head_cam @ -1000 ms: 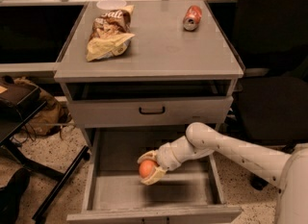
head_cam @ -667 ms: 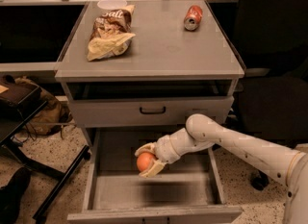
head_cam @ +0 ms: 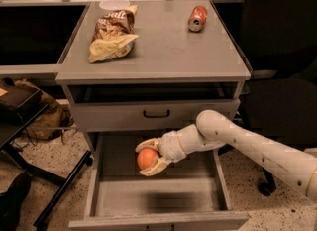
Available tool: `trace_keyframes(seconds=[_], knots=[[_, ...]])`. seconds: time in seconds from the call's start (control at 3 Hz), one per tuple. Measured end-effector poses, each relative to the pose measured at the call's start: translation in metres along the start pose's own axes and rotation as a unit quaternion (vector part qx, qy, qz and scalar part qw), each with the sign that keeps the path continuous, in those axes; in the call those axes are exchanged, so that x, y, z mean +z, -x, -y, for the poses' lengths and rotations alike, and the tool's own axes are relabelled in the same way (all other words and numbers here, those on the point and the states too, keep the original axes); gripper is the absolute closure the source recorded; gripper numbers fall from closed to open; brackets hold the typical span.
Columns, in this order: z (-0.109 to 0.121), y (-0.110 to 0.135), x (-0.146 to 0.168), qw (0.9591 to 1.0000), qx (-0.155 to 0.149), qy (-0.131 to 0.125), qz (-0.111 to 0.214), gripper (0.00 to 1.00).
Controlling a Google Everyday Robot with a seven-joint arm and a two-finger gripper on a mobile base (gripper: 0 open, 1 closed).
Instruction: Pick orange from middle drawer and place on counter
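Observation:
The orange [head_cam: 146, 158] is held between my gripper's [head_cam: 148, 158] two cream fingers, lifted above the floor of the open middle drawer [head_cam: 158, 198]. My white arm [head_cam: 247, 143] reaches in from the right, over the drawer's right wall. The gripper sits near the drawer's back, just under the closed drawer front with the black handle [head_cam: 156, 113]. The grey counter [head_cam: 163, 46] is the cabinet top above it.
On the counter lie a chip bag [head_cam: 113, 32] at the left, a red soda can [head_cam: 197, 18] on its side at the back right and a white cup rim [head_cam: 114, 3] at the back. A black chair base [head_cam: 49, 175] stands right of the cabinet.
My gripper has risen and moved left and toward the drawer's back, carrying the orange up off the drawer floor.

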State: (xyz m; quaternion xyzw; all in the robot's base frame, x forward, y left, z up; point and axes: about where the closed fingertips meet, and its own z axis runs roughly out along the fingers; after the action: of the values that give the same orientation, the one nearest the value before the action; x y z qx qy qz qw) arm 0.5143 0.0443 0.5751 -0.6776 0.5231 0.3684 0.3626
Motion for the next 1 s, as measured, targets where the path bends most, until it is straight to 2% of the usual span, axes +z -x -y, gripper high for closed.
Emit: trace_keyframes(seconds=[0.33, 0.67, 1.0], knots=[[0.008, 0.068, -0.025, 0.9982, -0.049, -0.009, 0.034, 1.00], [0.021, 0.128, -0.050, 0.9947, -0.094, -0.024, 0.034, 1.00], [0.021, 0.128, -0.050, 0.9947, -0.094, -0.024, 0.034, 1.00]])
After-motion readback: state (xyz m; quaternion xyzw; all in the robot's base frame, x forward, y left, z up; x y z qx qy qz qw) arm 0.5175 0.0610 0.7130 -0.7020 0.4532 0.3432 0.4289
